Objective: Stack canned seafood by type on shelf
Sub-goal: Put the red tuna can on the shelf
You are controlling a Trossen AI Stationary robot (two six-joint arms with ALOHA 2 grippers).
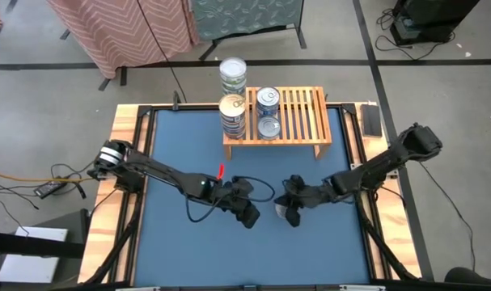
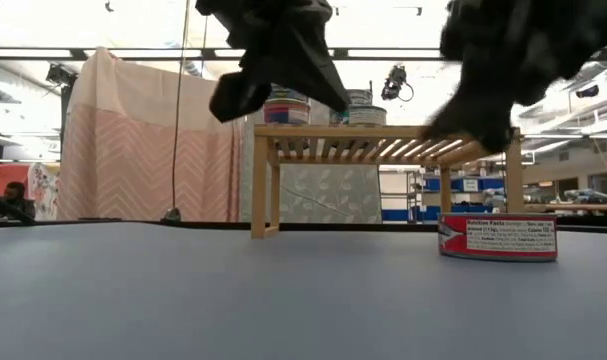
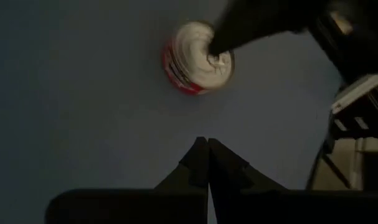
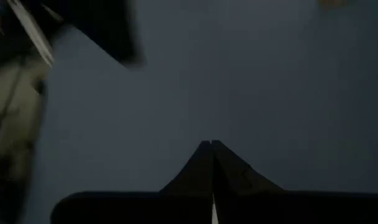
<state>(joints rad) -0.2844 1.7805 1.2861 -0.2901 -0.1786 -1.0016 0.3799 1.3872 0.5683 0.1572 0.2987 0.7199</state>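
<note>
1. Two dark arms reach in over the blue table, and their grippers sit close together just below its middle, with a gap between them.
2. The left gripper has its fingers pressed flat together, holding nothing; it hangs above the table at about 7 o'clock from the shelf.
3. The right gripper is likewise closed tight and empty, at roughly 6 o'clock from the shelf.
4. One loose tin with a red label lies on the table between the two grippers, just beside the right one; from table height it sits flat under that arm's dark bulk, apart from it.
5. The wooden shelf stands against the far edge of the table, at 12 o'clock from the grippers and well apart from them.
6. On the shelf's left end, a tall stack of tins stands at the front corner, with another stack behind it at the far edge.
7. Just to their right sit two shorter stacks: a blue-labelled one behind and a silver-topped one in front.
8. The right half of the slats is bare.
9. The whole near strip of the table, from 4 o'clock round to 8 o'clock of the grippers, is open blue surface out to the wooden frame.
</note>
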